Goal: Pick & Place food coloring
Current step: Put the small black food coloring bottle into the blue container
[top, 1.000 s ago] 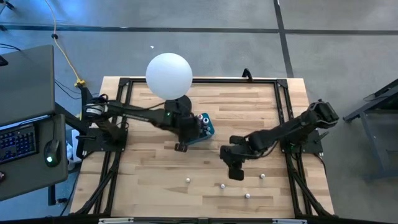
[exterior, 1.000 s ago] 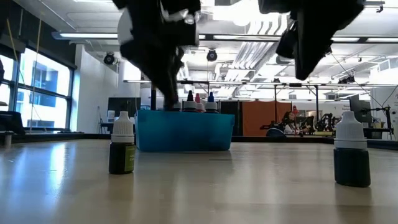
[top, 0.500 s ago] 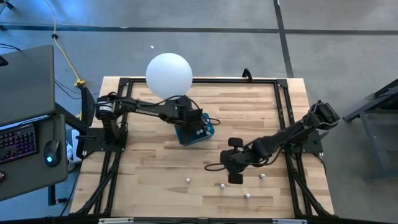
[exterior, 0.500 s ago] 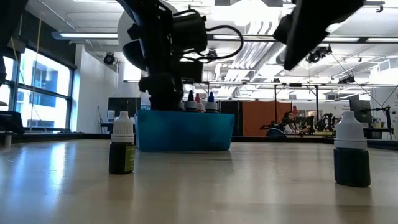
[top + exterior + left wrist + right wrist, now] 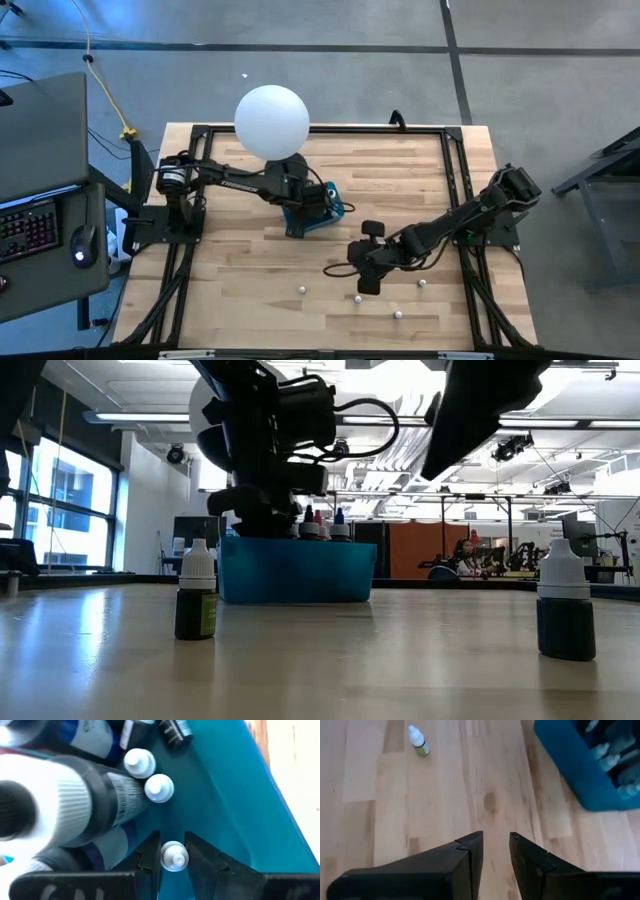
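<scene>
left wrist view puts my left hand (image 5: 173, 851) down inside the teal box (image 5: 240, 795), its fingers (image 5: 150, 852) clasped on the white cap of one food coloring bottle (image 5: 174, 856), more bottles crowded just beside it. from above, that box (image 5: 322, 212) sits mid-surface (image 5: 400, 170). my right hand (image 5: 362, 285) hovers nearer, fingers parted a little and gripping nothing, with a loose bottle (image 5: 356, 298) just beside it and three others (image 5: 398, 314) scattered along the near side.

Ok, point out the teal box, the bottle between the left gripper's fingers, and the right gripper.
teal box (image 5: 296, 571), low view, front wall.
bottle (image 5: 174, 856), left wrist view, white cap.
left gripper (image 5: 173, 854), left wrist view, between fingertips.
right gripper (image 5: 496, 851), right wrist view, between fingertips.
</scene>
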Controlling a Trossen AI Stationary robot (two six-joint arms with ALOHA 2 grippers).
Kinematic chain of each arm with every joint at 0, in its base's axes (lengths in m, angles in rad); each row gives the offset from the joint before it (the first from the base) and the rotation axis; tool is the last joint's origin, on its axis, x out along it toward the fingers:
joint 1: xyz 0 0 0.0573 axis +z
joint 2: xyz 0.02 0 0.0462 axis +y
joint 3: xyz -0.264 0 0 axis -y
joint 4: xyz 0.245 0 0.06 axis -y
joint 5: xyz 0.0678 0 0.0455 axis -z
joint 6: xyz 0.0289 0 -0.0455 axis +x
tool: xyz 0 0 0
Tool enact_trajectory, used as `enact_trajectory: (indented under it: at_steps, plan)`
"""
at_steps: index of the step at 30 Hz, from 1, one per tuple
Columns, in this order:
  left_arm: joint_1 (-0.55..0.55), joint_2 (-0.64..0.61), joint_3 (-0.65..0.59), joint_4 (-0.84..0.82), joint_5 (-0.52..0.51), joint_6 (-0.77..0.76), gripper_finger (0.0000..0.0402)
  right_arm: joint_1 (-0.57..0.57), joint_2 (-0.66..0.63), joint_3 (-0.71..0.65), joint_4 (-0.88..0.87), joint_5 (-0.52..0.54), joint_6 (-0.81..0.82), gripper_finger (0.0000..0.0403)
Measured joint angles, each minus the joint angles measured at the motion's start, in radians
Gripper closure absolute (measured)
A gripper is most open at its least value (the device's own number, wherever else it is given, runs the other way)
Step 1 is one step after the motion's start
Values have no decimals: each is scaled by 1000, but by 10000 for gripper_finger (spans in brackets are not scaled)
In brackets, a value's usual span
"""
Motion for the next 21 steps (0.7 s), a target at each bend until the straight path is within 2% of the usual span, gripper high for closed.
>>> enact_trajectory:
  at_steps: [5, 13, 18, 21]
  plan:
    - [1, 0, 0, 5, -7, -82, 331, -5, 2, 0, 23, -9, -69, 315]
    - [1, 0, 0, 3, 7, -35, 326, -10, 2, 0, 22, -17, -64, 315]
    - [0, 0, 0, -8, 8, -14, 279, -6, 7, 0, 24, -60, -83, 315]
    - [-8, 0, 6, -14, 5, -52, 248, -6, 7, 0, 35, -72, -81, 315]
